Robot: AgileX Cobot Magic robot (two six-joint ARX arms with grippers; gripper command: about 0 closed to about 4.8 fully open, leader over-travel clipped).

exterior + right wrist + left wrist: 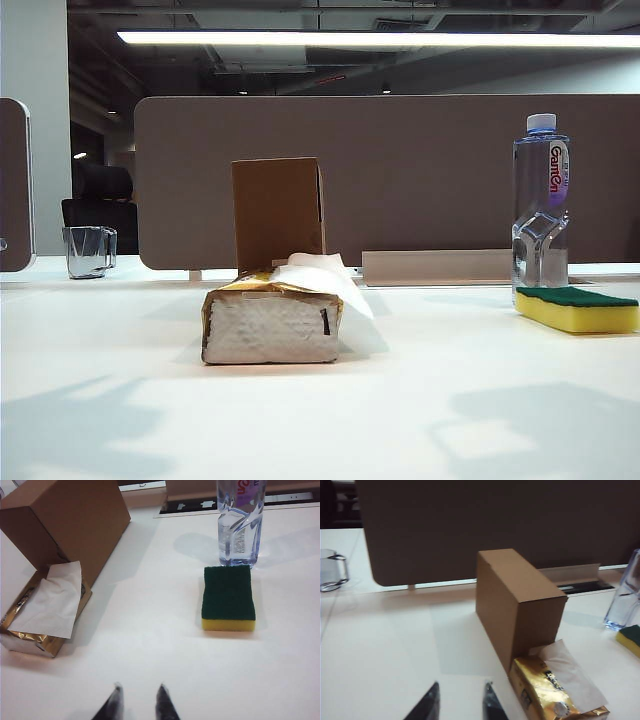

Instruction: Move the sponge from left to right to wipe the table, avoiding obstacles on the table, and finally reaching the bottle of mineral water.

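The yellow sponge, green scouring side up, lies on the white table at the right, right in front of the bottle of mineral water. Mid-table stand the obstacles: an upright brown cardboard box with a gold tissue pack in front of it. Neither arm shows in the exterior view. My left gripper hovers open over bare table beside the box and tissue pack. Over bare table, well short of the sponge and bottle, my right gripper is mostly shut and empty.
A clear glass mug stands at the far left near the back. A brown partition panel runs along the table's rear edge, with a low grey rail at its foot.
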